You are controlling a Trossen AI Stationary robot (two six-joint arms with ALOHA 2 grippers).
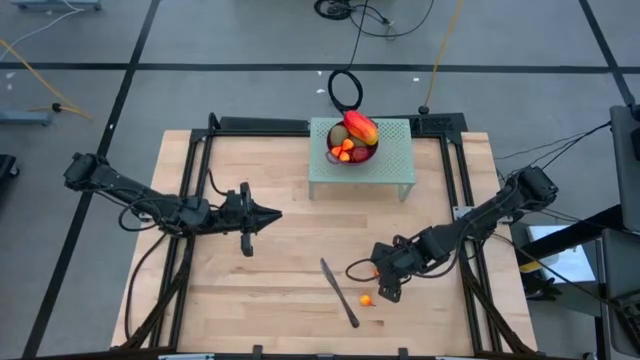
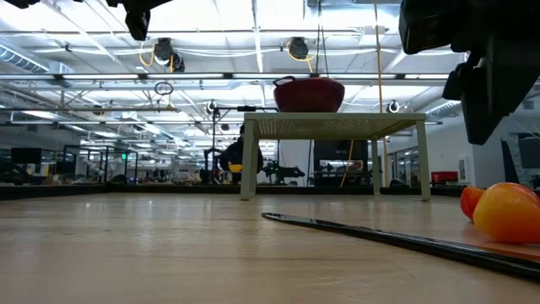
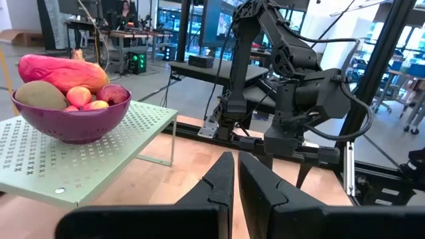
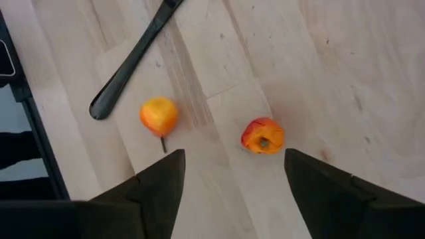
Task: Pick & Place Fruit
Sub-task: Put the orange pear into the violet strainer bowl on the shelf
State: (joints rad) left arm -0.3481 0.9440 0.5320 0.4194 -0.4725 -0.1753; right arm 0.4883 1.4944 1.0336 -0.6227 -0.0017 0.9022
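Two small orange-red fruits [image 4: 263, 136] lie on the bare table [image 1: 280, 290] beside the knife [image 1: 340, 293], my right gripper [image 1: 388, 292] spread apart above them holding nothing, my left gripper [image 1: 268, 213] pressed together, remaining fruit in the purple bowl [image 3: 73, 123] on the stand [image 1: 362, 170].

grey floor [image 1: 250, 40], ceiling lights [image 2: 253, 17], cables [image 1: 380, 15]

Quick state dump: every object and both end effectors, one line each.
Left end effector: shut, empty, above the table's left half.
Right end effector: open, empty, over two small orange fruits.
Yellow-orange fruit: loose on the table, beside the knife handle.
Orange-red fruit: loose on the table.
Knife: lying flat on the table.
Purple bowl: upright on the green stand, filled with fruit.
Mango: on top in the bowl.
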